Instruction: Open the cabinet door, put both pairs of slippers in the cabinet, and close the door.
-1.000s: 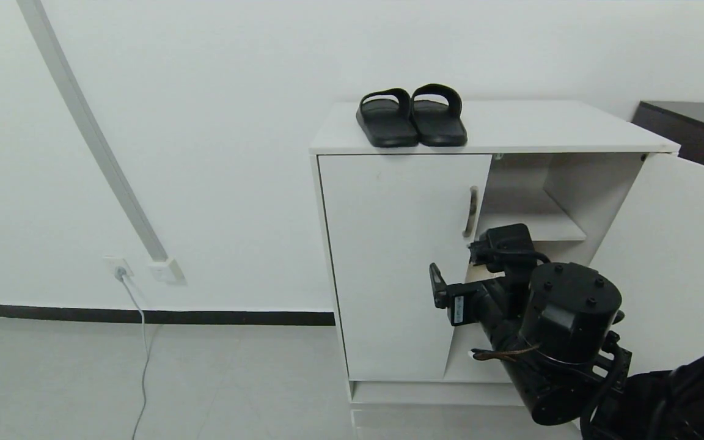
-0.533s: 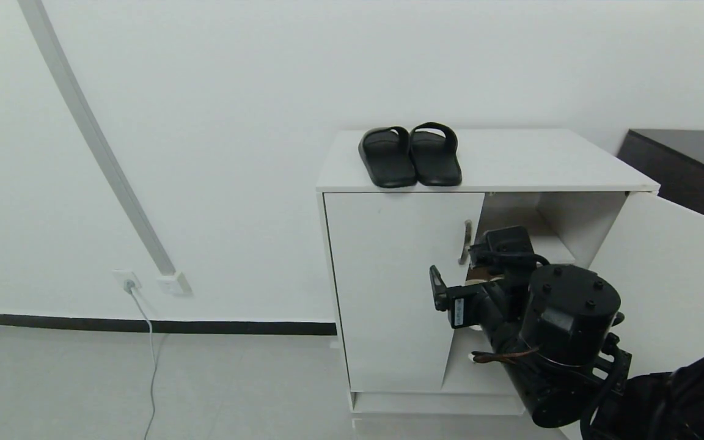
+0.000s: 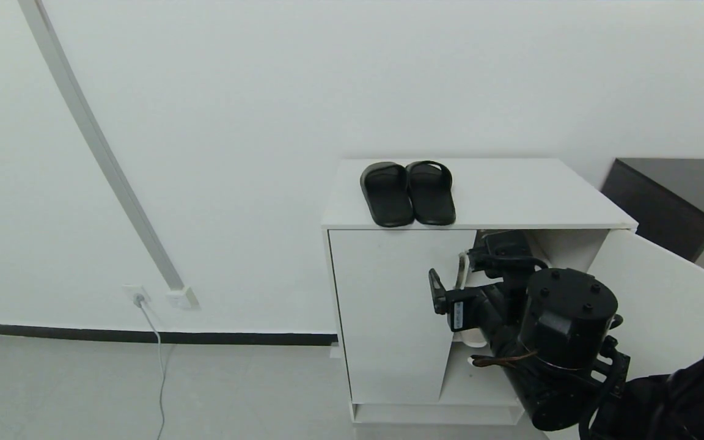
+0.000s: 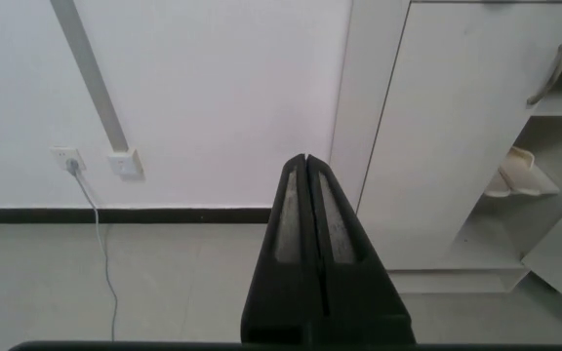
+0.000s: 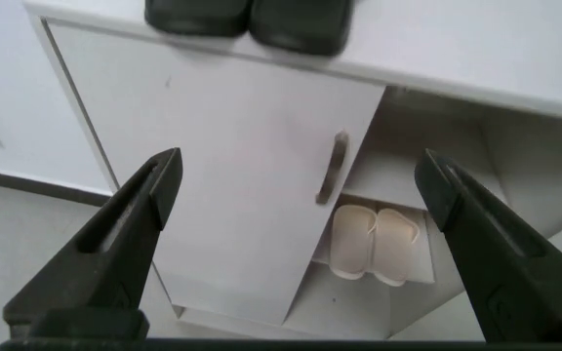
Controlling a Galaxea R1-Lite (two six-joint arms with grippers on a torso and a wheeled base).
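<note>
Bright, even light w/ soft shadows.

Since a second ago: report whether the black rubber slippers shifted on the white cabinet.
No. The black rubber slippers sit at the front edge of the white cabinet top, as before; only the camera moved.

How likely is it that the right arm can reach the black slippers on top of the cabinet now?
Probably yes: the right gripper is open, and the black slippers lie uncovered at the cabinet top's front edge; it must first rise.
</note>
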